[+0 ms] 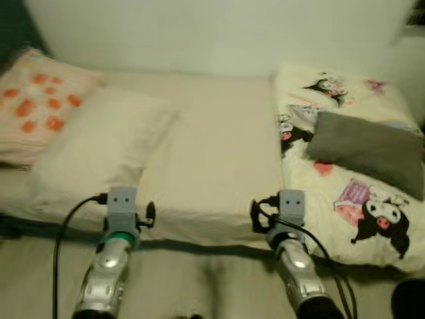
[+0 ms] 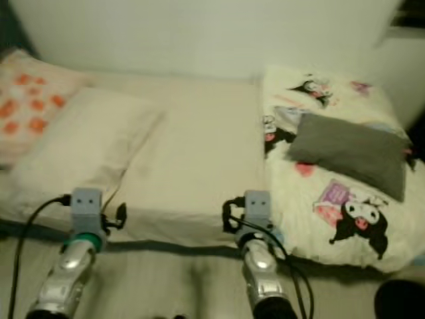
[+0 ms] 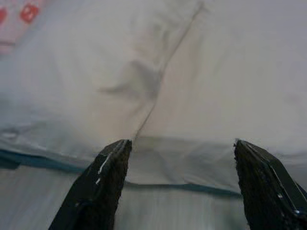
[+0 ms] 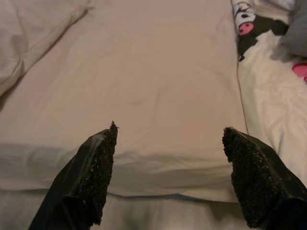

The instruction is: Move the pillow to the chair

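A large white pillow (image 1: 99,143) lies on the left part of the bed, next to an orange-spotted pillow (image 1: 33,100) at the far left. A flat grey pillow (image 1: 368,149) rests on the cartoon-print blanket (image 1: 358,206) on the right. My left gripper (image 3: 180,143) is open, held just before the bed's near edge by the white pillow's (image 3: 86,72) corner. My right gripper (image 4: 170,132) is open too, over the near edge of the cream sheet (image 4: 144,76), touching nothing. Both wrists (image 1: 122,203) (image 1: 291,203) reach out side by side.
The cream bed (image 1: 219,153) runs across the view against a pale wall (image 1: 212,33). Its near edge drops to a light floor (image 1: 206,279). A dark object (image 1: 408,299) sits at the bottom right corner. Cables trail from both arms.
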